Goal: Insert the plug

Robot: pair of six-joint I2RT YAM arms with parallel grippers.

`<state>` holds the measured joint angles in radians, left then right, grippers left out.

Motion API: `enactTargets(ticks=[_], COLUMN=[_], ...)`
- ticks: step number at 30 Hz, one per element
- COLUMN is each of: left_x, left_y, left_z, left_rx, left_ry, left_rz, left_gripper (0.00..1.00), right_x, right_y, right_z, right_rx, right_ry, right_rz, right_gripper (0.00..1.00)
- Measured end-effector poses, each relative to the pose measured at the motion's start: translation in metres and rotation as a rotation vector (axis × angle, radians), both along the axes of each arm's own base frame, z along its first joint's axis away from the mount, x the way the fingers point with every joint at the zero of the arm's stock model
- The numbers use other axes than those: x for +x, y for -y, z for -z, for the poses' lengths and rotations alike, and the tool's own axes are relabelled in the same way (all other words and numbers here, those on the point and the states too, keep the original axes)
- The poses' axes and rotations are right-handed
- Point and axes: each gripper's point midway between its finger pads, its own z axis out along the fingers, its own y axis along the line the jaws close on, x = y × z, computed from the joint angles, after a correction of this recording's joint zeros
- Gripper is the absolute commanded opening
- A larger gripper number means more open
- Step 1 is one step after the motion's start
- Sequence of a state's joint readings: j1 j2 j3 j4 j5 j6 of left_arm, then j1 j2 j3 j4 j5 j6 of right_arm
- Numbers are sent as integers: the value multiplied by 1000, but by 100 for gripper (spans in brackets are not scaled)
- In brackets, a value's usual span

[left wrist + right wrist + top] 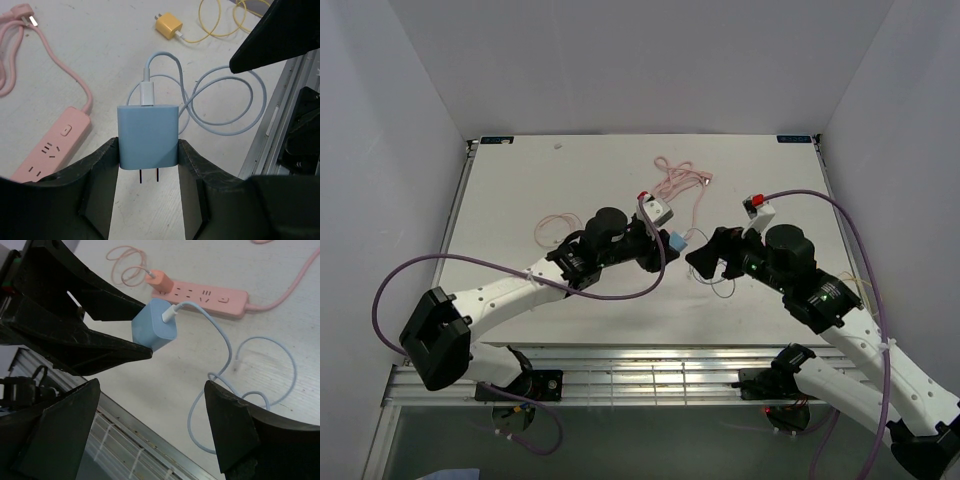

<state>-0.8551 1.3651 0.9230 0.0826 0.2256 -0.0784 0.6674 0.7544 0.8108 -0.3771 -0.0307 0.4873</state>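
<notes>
A light blue plug (147, 135) with two dark prongs pointing back toward the wrist is clamped between the jaws of my left gripper (148, 150), which is shut on its sides well above the table. Its pale blue cable (225, 100) loops loosely on the table. The pink power strip (50, 147) lies flat to the left of the plug; in the right wrist view the strip (205, 295) lies just beyond the held plug (154, 330). My right gripper (152, 390) stands open and empty, close to the right of the left gripper (665, 240).
A small orange-pink plug (162, 280) sits in the strip's end socket, its thin cable coiled beyond. A yellow plug (169, 25) with a yellow cable lies at the table's far right. The strip's pink cord (680, 180) coils at the table's back. The table's metal front rail (150, 450) runs just below.
</notes>
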Motion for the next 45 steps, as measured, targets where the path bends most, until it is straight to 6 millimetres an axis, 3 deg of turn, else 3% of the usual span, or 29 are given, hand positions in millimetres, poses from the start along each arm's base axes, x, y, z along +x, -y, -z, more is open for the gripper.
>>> enactTargets(ticks=[4,9,21,23,30,45], left_x=[-7,-12,-17,-18,-20,-26], left_y=[1,4,5,5,6,10], left_z=[-16,-18,-18,-20,-27,-30], left_rx=[-27,-25,-14,-19,-35,-46], left_ry=[33,47,57,61,73,77], left_rz=[16,32,31,34,39,63], left_gripper=[6,6,6,6,5,4], right_x=[-2,-2,12,13,18,27], right_y=[-9,-22,-29,-29,-28,-35], right_z=[-18,-29,-9,-7,2,-10], right_rx=[103,178,210,215,246,308], right_ry=[15,2,-91,-95,-108,-62], right_rz=[-14,-45,20,32,73,67], right_gripper=[90,90,100,93,80,66])
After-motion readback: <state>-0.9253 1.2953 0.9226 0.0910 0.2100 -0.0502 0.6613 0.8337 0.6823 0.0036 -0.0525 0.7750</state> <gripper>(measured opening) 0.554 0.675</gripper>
